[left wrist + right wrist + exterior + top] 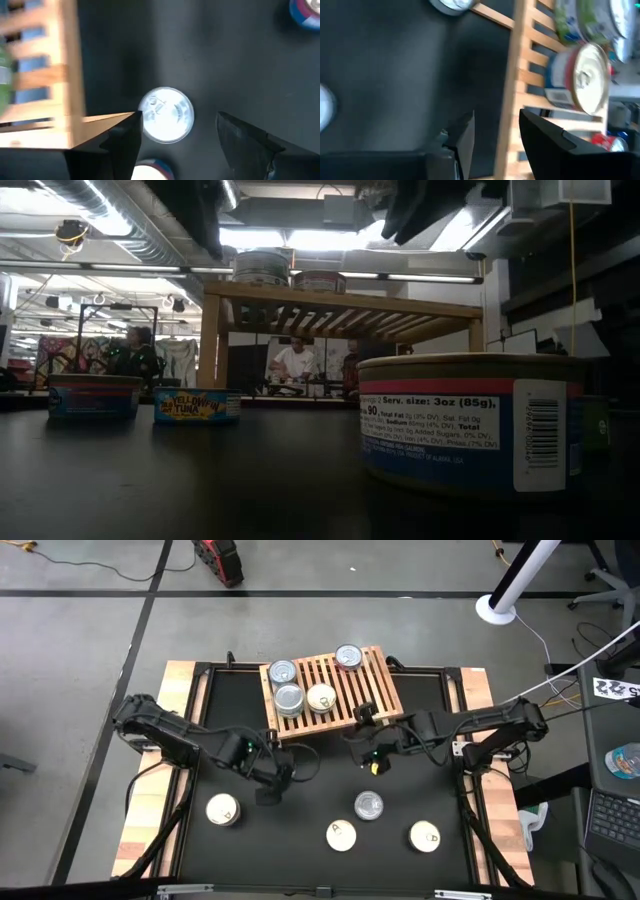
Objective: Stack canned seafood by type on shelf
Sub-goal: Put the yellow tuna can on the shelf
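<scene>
The light-wood shelf (pixel 330 690) stands at the far middle of the black table. Its slats carry two silver-lidded cans (pixel 286 684), a white-lidded can (pixel 321 697) and one more can (pixel 348 656). Loose cans rest on the table: a white one (pixel 222 809), a silver one (pixel 369 805) and two white ones (pixel 341 835) (pixel 424 836). My left gripper (pixel 270 792) (pixel 177 125) hangs open above the table, right of the near-left can; a white lid (pixel 166 115) shows beyond its fingers. My right gripper (pixel 366 720) (pixel 497 125) stands open at the shelf's near edge (pixel 510 100), holding nothing.
Wooden side rails (pixel 180 710) border the table left and right. In the low view a can (pixel 470 425) stands close at the right and two more (pixel 95 395) (pixel 197 405) farther left, with the shelf (pixel 340 300) behind. People sit in the room beyond.
</scene>
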Controlling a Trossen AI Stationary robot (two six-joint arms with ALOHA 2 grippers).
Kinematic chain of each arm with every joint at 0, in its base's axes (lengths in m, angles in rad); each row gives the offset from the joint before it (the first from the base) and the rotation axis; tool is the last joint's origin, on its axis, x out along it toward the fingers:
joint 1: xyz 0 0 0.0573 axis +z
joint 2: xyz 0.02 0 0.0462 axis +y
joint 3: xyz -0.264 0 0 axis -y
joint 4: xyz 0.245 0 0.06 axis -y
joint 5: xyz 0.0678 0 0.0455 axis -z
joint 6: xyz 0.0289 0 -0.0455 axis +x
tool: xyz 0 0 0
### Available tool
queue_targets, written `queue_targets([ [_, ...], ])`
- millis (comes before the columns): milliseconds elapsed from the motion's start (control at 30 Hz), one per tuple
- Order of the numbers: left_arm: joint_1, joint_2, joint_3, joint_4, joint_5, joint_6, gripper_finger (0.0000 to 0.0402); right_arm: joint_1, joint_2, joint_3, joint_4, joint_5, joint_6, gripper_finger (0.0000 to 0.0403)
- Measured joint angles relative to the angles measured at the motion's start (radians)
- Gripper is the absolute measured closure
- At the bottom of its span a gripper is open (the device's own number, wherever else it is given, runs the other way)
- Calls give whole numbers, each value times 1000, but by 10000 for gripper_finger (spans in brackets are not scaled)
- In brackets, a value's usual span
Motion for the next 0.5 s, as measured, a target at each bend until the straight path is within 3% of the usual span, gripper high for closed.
queue_targets([
  [500, -12, 0, -334, 364, 41, -12, 156, 23, 0, 0, 0, -314, 37, 249],
])
